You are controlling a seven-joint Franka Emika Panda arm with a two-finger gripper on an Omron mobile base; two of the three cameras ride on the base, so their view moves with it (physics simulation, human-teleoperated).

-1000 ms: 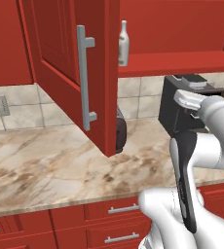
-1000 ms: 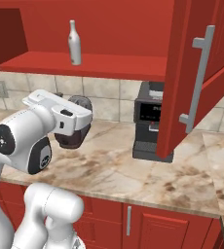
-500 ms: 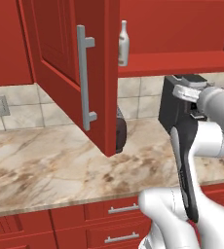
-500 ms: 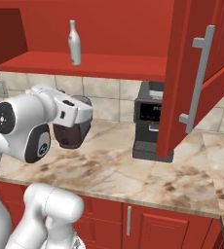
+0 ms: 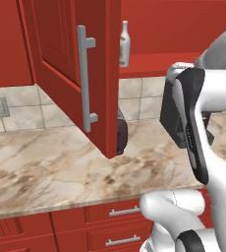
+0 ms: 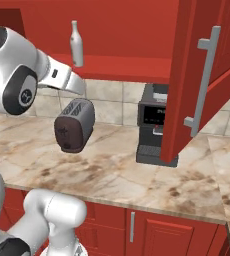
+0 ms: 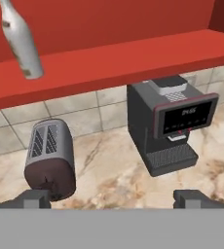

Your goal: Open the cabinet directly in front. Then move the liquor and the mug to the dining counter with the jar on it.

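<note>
End effector (image 7: 112,198) of my white arm hangs with its two dark fingertips (image 7: 33,198) spread wide and pinching nothing, seen from the hand camera above the beige-brown marbled stone tabletop (image 7: 109,180). Ahead of those tips sit a rounded dark brown-and-grey toaster (image 7: 49,160) and a boxy dark grey coffee machine with a small display panel (image 7: 170,124), both standing on the tabletop against a pale tiled backsplash (image 7: 84,109).

From my left base camera, the red wooden wall cabinet (image 5: 73,74) stands open: its raised-panel door, with a long vertical brushed-metal bar handle (image 5: 85,78), swings out toward the camera and covers most of the toaster behind it. On the cabinet's red bottom shelf (image 5: 159,64) stands the slim pale whitish bottle of liquor with a long narrow neck (image 5: 124,45), upright and near the shelf's left end, just past the door's edge. My right base camera shows the same bottle upright on the shelf, above and slightly left of the toaster, with the second open cabinet door (image 6: 207,75) hanging in front of the coffee machine's right side. The hand camera catches the bottle tilted at its upper left, on the shelf well above the fingertips. Red drawers with short horizontal metal handles (image 5: 120,226) run beneath the tabletop edge.
</note>
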